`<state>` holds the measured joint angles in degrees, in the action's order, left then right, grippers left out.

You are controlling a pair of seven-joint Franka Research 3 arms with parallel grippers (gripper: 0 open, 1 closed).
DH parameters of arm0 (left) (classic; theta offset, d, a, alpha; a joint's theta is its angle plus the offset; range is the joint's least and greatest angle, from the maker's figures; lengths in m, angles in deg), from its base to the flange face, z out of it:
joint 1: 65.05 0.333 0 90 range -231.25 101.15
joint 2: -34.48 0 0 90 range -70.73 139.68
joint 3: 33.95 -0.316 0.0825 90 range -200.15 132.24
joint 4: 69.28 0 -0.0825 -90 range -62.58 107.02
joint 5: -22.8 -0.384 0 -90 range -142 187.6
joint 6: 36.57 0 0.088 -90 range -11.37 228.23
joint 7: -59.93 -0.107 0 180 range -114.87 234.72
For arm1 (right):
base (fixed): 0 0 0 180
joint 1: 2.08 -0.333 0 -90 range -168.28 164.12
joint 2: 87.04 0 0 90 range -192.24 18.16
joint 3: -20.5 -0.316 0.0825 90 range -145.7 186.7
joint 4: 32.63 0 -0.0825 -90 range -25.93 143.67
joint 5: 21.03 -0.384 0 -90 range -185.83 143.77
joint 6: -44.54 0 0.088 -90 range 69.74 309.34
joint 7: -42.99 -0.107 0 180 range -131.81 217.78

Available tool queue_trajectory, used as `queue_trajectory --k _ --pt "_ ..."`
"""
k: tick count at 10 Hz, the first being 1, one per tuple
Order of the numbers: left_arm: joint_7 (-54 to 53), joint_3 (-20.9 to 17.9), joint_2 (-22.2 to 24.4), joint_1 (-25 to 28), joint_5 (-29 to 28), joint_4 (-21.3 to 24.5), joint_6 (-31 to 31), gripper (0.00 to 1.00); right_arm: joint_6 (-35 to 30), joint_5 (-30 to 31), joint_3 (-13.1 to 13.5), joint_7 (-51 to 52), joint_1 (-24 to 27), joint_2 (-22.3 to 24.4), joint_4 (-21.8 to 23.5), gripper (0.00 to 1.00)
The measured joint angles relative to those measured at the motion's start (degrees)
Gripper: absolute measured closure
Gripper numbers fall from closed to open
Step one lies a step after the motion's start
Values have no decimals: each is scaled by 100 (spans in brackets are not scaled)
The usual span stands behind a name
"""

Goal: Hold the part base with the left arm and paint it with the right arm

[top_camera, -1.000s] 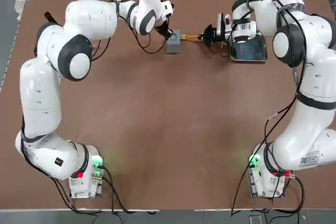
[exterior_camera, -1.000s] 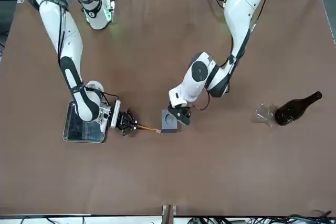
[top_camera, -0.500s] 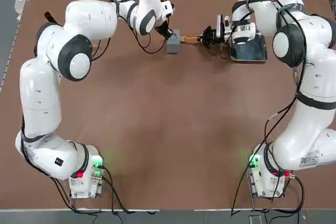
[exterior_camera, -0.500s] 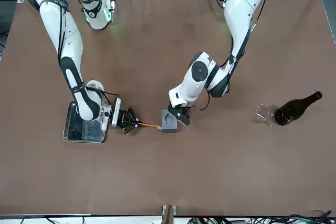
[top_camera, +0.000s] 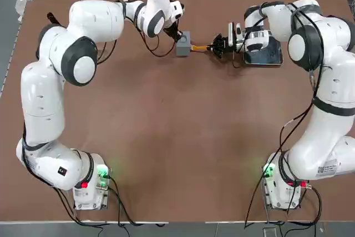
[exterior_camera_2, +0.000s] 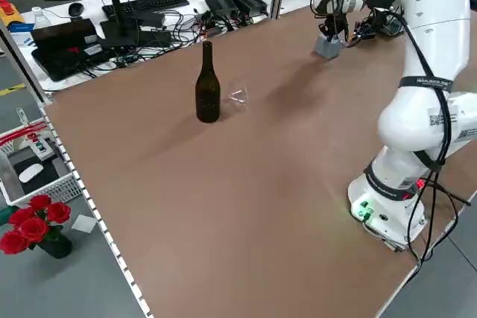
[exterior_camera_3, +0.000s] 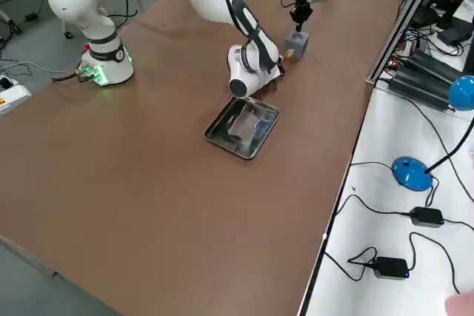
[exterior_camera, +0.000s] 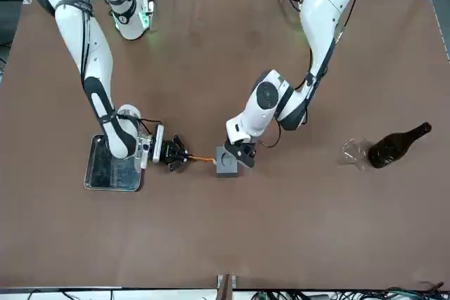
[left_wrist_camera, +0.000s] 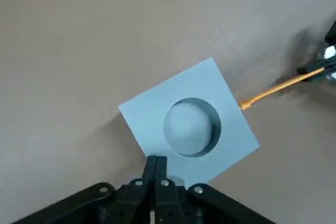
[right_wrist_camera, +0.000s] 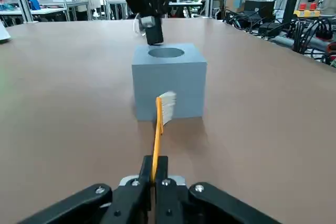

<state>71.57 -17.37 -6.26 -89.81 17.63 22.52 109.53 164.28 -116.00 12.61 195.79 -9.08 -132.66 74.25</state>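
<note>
- Slid robotward along the part base [exterior_camera: 226, 163] with paintbrush [right_wrist_camera: 156, 142] pinched in closed right hand [right_wrist_camera: 155, 162]; likely mid-stroke.
- Unmoved on table [exterior_camera: 211, 244], at closed, empty left hand [left_wrist_camera: 157, 160] (apparently steadied from above).

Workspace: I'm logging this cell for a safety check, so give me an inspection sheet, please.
Surface: brown table, no spill seen
Job's things: grey block with round recess up; orange brush, bristles at the block's side
Clutter: bottle standing beside a clear glass; metal tray under the right arm
Left gripper: shut, at the block's top edge
Right gripper: shut on the brush, beside the block
Cables: black cables along both arms, some hanging in loops
Surroundings: white desk with wiring and blue objects; red roses near the table
People: nothing certain seen
</note>
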Motion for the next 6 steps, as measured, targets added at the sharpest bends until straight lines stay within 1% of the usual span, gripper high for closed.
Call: queue_trajectory --k 6 --pt "0 0 0 -1 0 0 0 99 -400 -44 9 203 1 1 196 96"
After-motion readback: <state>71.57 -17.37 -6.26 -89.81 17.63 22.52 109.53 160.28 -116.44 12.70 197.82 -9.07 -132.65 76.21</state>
